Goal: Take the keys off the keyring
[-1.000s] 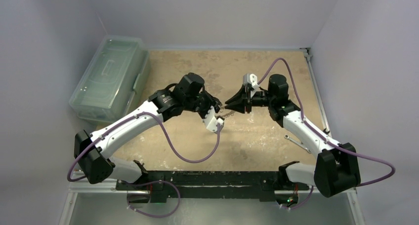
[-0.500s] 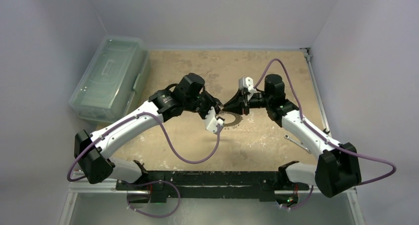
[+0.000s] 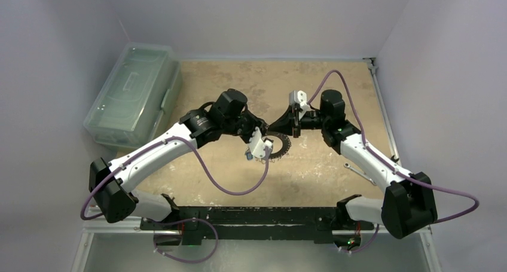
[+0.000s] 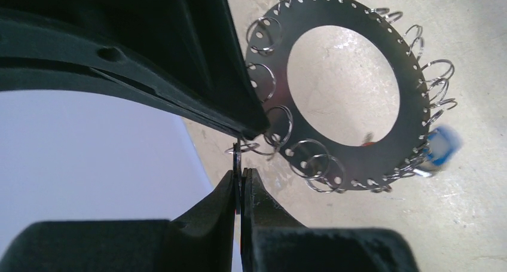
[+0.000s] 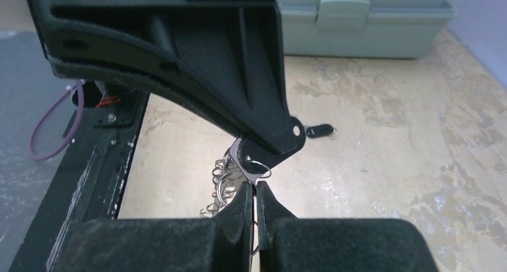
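Left gripper [image 4: 242, 173] clamped on thin metal piece [image 4: 237, 156] linked to keyring [image 4: 412, 104]. Right gripper [image 5: 257, 177] clamped on 1 key [image 5: 242, 155].

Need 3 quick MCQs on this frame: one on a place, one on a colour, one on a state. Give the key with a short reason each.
1. The toolbox sits:
A) at the far left
B) at the far right
C) between the arms

2. In the left wrist view, the plastic key head on the keyring is:
A) yellow
B) green
C) blue

3. The right gripper is:
A) wide open
B) shut
C) out of view

Key:
1 A: the top view shows it beyond the left arm, against the left wall.
2 C: a blurred blue head hangs at the ring's right rim.
3 B: the right wrist view shows it closed to a thin slit on silvery metal.
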